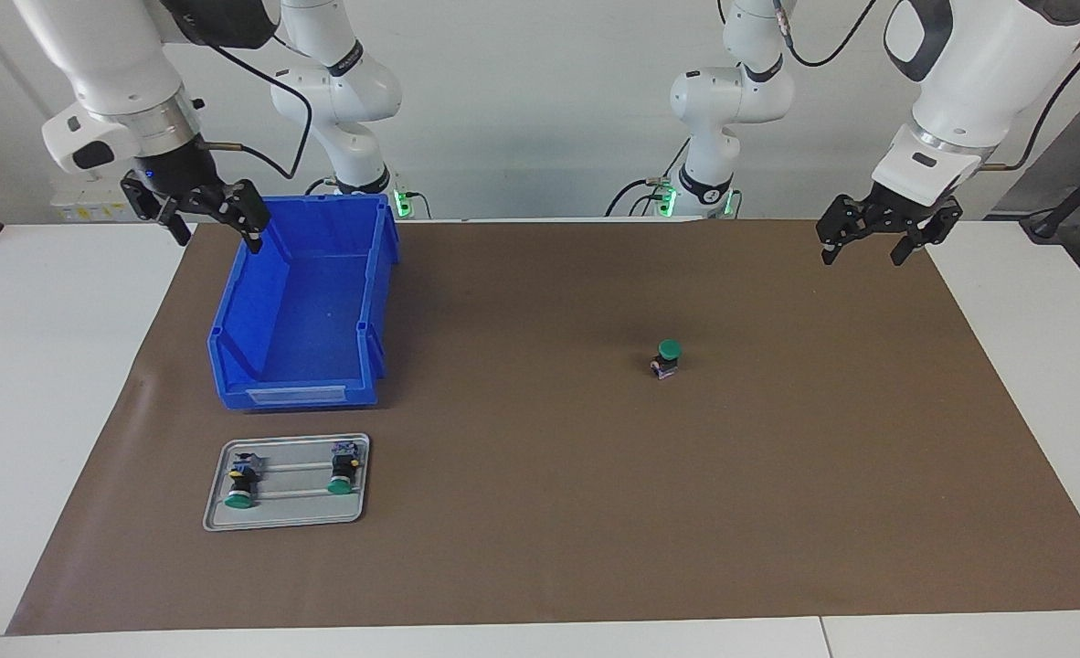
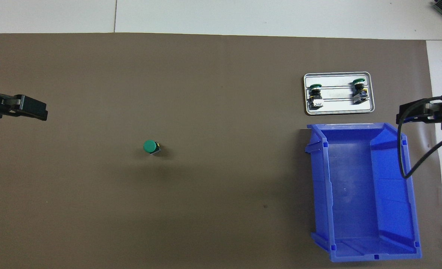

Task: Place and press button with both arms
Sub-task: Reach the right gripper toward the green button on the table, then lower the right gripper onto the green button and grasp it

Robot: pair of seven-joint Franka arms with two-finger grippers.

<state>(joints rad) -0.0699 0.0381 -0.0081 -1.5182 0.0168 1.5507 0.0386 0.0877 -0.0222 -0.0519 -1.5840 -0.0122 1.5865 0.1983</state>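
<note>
Writing is not legible anywhere; a pale blank label strip is seen on the blue bin's (image 1: 298,302) low wall only in the facing view. One button (image 1: 668,357) stands upright, green cap up, on the brown mat (image 1: 540,512), with open room all around. Two more buttons (image 1: 241,482) (image 1: 344,470) lie on the grey tray (image 1: 284,519), at six o'clock from the bin in the facing view. The left gripper (image 1: 872,245) and right gripper (image 1: 216,224) are held raised with jaws apart, nothing gripped, over the mat's end edges.
</note>
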